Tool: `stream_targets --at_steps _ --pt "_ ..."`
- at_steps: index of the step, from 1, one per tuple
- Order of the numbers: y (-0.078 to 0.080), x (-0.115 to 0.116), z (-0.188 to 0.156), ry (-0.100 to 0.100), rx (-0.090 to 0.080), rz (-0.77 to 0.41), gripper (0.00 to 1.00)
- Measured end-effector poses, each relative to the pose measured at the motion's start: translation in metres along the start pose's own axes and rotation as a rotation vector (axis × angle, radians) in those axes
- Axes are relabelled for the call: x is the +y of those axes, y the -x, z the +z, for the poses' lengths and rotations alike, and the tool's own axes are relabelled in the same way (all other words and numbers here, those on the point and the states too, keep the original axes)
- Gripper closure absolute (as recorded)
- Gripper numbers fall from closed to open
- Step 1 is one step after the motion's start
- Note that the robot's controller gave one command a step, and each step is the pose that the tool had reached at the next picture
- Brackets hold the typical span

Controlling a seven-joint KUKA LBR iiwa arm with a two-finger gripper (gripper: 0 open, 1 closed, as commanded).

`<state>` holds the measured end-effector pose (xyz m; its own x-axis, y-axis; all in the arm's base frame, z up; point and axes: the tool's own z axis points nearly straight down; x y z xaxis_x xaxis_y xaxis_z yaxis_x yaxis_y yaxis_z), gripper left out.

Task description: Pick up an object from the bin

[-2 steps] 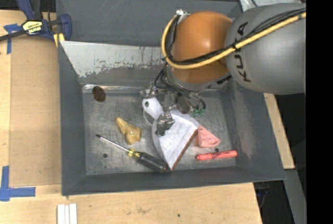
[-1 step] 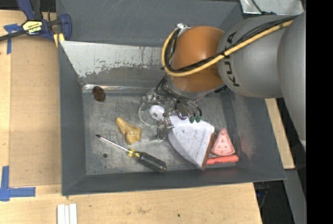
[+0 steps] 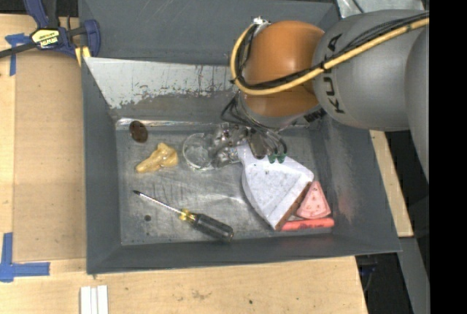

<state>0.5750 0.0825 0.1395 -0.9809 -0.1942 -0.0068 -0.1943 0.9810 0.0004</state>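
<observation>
grey arm (image 3: 372, 79) lettered "kuka", tool (image 3: 232, 144) at clear cup (image 3: 194, 153)

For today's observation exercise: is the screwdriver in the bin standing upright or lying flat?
Lying flat: the screwdriver rests lengthwise on the bin floor, thin shaft toward the left, black-and-yellow handle toward the right.

Orange wrist cover (image 3: 281, 68) above gripper (image 3: 232, 141), arm (image 3: 379, 71) from right

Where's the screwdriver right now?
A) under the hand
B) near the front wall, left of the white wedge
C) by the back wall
B: the screwdriver lies flat by the front wall, left of the white wedge and apart from the hand.
</observation>
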Motion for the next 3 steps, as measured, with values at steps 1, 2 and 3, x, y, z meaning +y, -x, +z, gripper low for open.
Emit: stream_targets --at_steps 1,2,3 --pt "-0.001 0.000 0.001 0.000 0.003 0.002 0.00" --pt "-0.001 0.000 0.001 0.000 0.003 0.002 0.00" --pt "0.043 0.007 0.060 0.001 0.000 -0.011 1.00"
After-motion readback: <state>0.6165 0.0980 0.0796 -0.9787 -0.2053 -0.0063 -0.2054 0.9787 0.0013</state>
